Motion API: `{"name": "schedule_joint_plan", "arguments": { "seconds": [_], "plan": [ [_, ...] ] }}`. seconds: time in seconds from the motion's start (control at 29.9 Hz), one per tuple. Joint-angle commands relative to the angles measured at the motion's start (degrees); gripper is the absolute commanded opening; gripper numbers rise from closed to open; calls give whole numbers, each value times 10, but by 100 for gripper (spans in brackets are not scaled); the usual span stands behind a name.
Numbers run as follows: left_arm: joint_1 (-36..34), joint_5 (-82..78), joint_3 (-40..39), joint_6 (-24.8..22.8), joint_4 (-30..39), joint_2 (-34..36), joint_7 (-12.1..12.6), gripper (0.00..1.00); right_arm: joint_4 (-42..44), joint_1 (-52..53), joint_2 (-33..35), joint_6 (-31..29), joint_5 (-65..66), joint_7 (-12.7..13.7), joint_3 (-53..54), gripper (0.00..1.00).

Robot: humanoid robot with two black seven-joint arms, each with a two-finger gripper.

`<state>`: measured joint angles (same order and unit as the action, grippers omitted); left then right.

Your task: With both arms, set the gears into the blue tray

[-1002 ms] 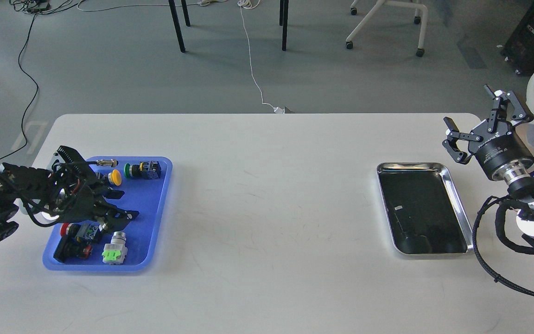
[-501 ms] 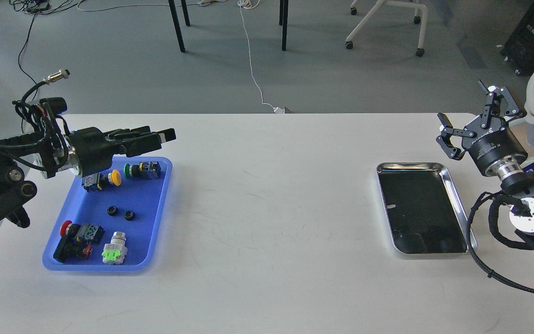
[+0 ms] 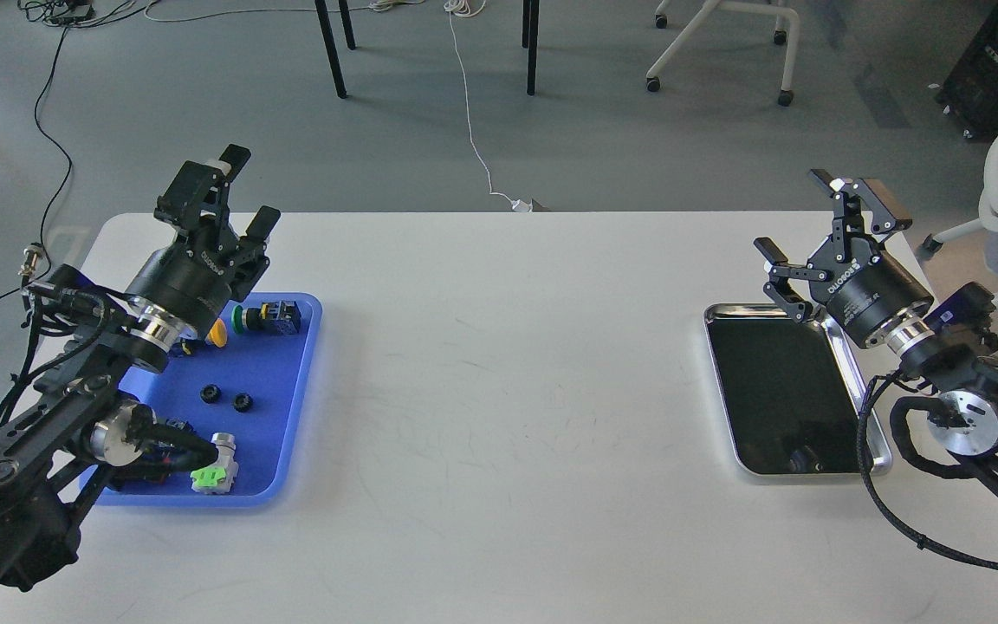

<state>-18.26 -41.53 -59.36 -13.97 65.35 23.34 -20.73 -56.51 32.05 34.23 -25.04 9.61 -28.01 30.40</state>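
Note:
Two small black gears (image 3: 210, 394) (image 3: 243, 402) lie side by side on the floor of the blue tray (image 3: 291, 416) at the table's left. My left gripper (image 3: 243, 192) is raised above the tray's far edge, pointing level and away, open and empty. On the right, my right gripper (image 3: 828, 221) hangs over the far end of the steel tray (image 3: 876, 438), also open with nothing between its fingers.
Coloured push-button switches share the blue tray: a green-capped one (image 3: 267, 316), a yellow cap (image 3: 218, 334) and a silver one with a green base (image 3: 216, 466). My left arm covers the tray's left side. Chair legs and cables stand on the floor beyond the table.
My left gripper rose out of the blue tray, leaving the two gears there, and swung round to point level and away. My right gripper shifted left over the steel tray's far end.

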Motion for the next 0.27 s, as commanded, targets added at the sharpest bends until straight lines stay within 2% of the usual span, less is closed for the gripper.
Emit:
{"name": "schedule_joint_plan", "arguments": {
  "seconds": [0.0, 0.23],
  "plan": [
    [16, 16, -25, -34, -4, -16, 24, 98, -2, -13, 5, -30, 18, 0, 1, 99],
    [22, 16, -27, -38, -5, -22, 24, 98, -1, -29, 5, -30, 16, 0, 16, 99]
  ]
}}
